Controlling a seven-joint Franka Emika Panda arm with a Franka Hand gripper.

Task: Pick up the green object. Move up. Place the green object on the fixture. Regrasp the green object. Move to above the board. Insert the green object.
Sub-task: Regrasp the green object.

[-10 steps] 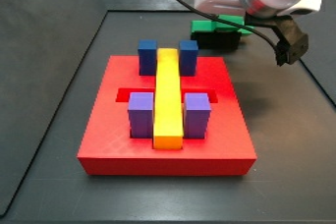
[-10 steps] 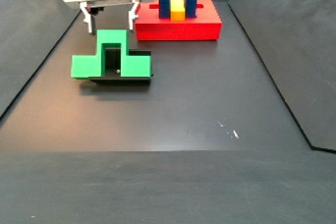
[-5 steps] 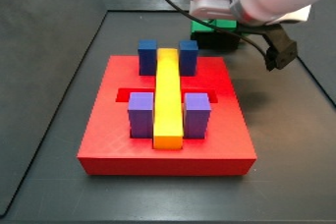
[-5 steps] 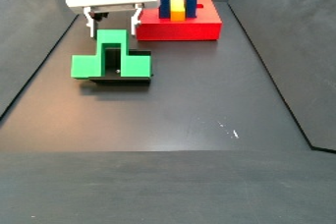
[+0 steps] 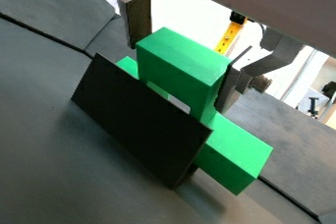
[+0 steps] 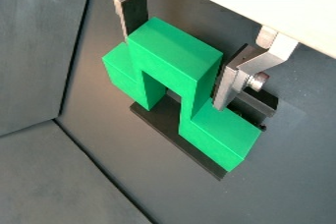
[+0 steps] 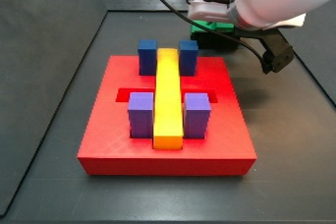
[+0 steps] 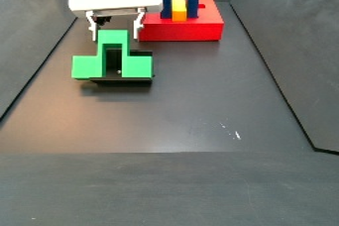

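Wrist views — the gripper (image 5: 182,66), released, straddled the raised part of the green object (image 6: 164,66), which rested on the fixture (image 5: 138,125); both fingers (image 6: 132,10) stood just clear.

Side views — the gripper (image 8: 111,19) hovered above the green object (image 8: 111,58). An off-centre closure could tip it off the fixture.

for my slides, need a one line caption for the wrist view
Open gripper straddles the raised part of the green object resting on the fixture, silver fingers either side, not visibly touching.
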